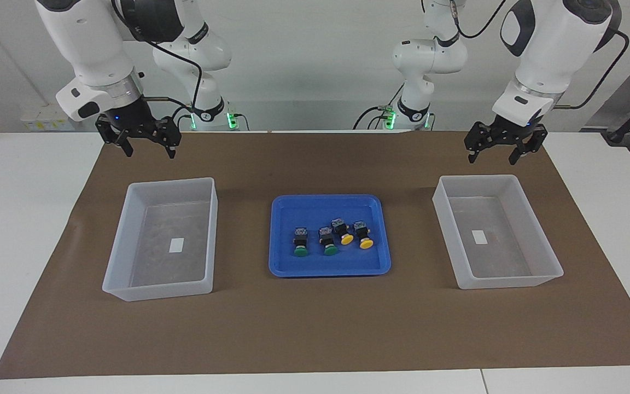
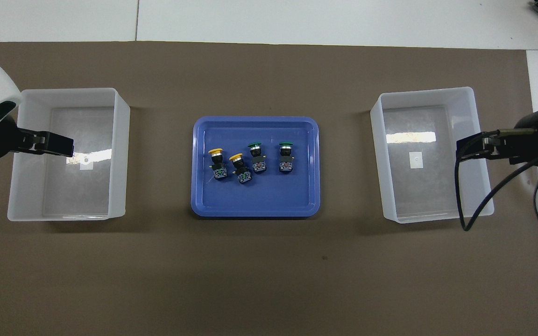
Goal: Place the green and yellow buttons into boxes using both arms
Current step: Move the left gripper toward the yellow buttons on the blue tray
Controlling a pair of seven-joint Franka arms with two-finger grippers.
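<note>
1. Facing view: the left end effector hangs in the air over the middle of its translucent bin, fingers spread wide and empty. The right end effector hangs likewise over the middle of the other bin, also wide and empty.
2. All four buttons lie in the blue tray on the counter's brown mat, midway between the two end effectors and below both.
3. The yellow buttons lie toward the left end effector; the green buttons toward the right one.
4. Each button lies on its side, its long axis running away from the robots, cap outermost.
5. Both arms are bent, wrists pointing down; each probably must swing inward and descend to the tray.
</note>
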